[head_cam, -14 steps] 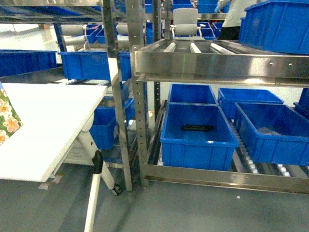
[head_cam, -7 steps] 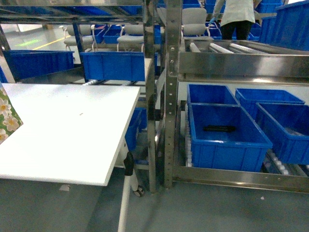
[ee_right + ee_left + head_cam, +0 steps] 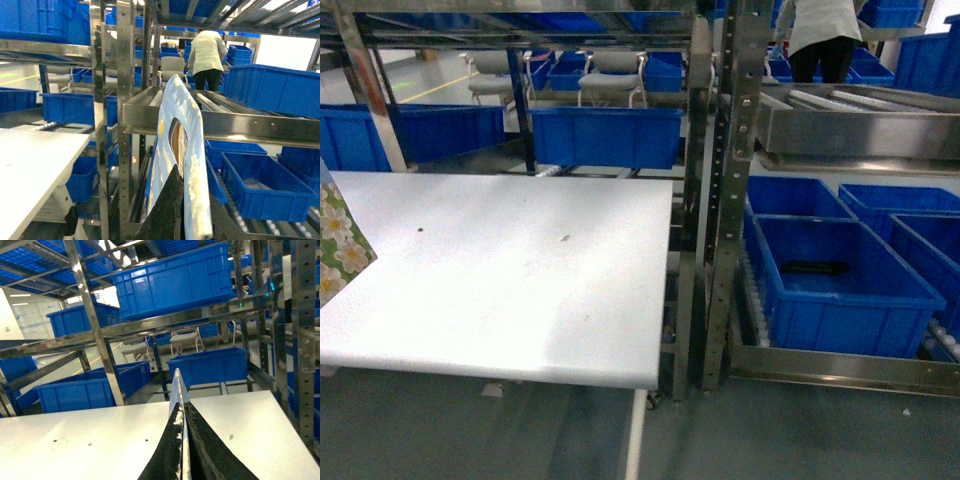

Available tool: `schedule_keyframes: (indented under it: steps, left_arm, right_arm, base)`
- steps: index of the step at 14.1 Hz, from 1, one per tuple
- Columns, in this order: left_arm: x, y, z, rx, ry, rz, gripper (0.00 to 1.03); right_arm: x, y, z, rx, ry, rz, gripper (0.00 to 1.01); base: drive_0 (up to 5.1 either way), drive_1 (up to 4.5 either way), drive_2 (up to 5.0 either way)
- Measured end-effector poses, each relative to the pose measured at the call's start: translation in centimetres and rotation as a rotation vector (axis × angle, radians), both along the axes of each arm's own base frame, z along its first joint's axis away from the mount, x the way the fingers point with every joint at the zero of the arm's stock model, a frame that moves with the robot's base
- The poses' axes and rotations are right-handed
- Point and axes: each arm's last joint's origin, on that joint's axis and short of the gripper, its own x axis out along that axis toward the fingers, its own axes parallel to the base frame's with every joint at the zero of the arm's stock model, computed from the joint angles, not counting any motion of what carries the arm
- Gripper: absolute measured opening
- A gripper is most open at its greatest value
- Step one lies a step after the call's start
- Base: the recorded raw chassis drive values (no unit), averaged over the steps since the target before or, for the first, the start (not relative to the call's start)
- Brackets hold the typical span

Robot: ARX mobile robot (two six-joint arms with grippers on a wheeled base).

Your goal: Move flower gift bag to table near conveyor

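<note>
**Gift bag clamped in my right end effector, off the table**

My right end effector (image 3: pixel 176 202) is clamped on the small pale-blue paper flower gift bag (image 3: pixel 187 150). I see the bag almost edge-on: it rises upright from my black fingers (image 3: pixel 167 210), with its cut-out handle above them and a few yellow flower centres on the face. It hangs in the air, apart from the table. The wide flat white table (image 3: pixel 520 280) lies off to the left of this end effector. The shiny stainless-steel conveyor rack with rollers (image 3: pixel 240 122) stands ahead of it, behind the bag, with blue plastic bins (image 3: pixel 260 192) on the lower level to its right. Further beyond, a person in a white coat (image 3: pixel 206 55) stands facing away.

My left end effector (image 3: pixel 182 440) is pressed together on a thin pale sheet seen edge-on (image 3: pixel 178 390), held above the white table, which spreads out to both sides of it. At the head view's left edge a green flowered panel (image 3: pixel 335 245) shows; I cannot tell whether it is that sheet.
</note>
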Motion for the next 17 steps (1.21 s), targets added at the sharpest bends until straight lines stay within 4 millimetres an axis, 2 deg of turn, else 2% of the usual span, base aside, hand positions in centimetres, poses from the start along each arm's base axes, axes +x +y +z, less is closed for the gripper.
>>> schedule_keyframes:
  steps: [17]
  left_arm:
    - [0.0, 0.01, 0.01, 0.0, -0.001, 0.001, 0.02]
  right_arm:
    - [0.0, 0.0, 0.01, 0.0, -0.001, 0.0, 0.02]
  base:
    - [-4.9, 2.45, 2.5]
